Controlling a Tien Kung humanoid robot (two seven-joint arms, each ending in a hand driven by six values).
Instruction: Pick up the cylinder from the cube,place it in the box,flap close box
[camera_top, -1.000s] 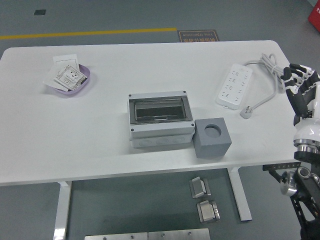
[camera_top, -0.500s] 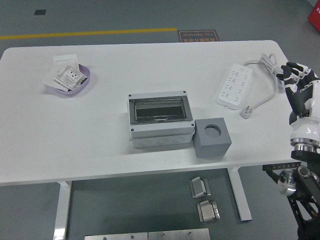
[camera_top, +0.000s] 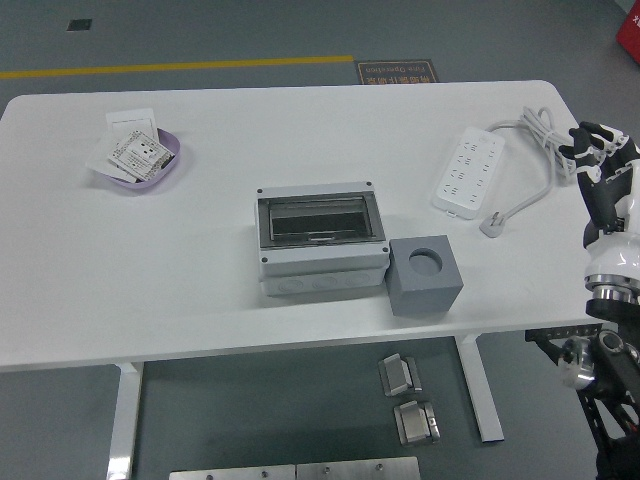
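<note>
A grey cube (camera_top: 425, 275) with a round hole in its top sits on the white table (camera_top: 200, 280), just right of a grey box (camera_top: 320, 240). The box's clear flap lies over its opening. No cylinder shows on the cube. Something lies inside the box under the flap, too dim to tell. My right hand (camera_top: 597, 160) hangs at the table's right edge, far from the cube, fingers curled and holding nothing. My left arm is out of view.
A white power strip (camera_top: 468, 170) with its cable (camera_top: 535, 135) lies at the right, close to my right hand. A purple dish (camera_top: 140, 160) with cards stands at the far left. Metal parts (camera_top: 405, 395) lie on the floor below.
My right hand has hardly moved. Nothing on the table has moved.
</note>
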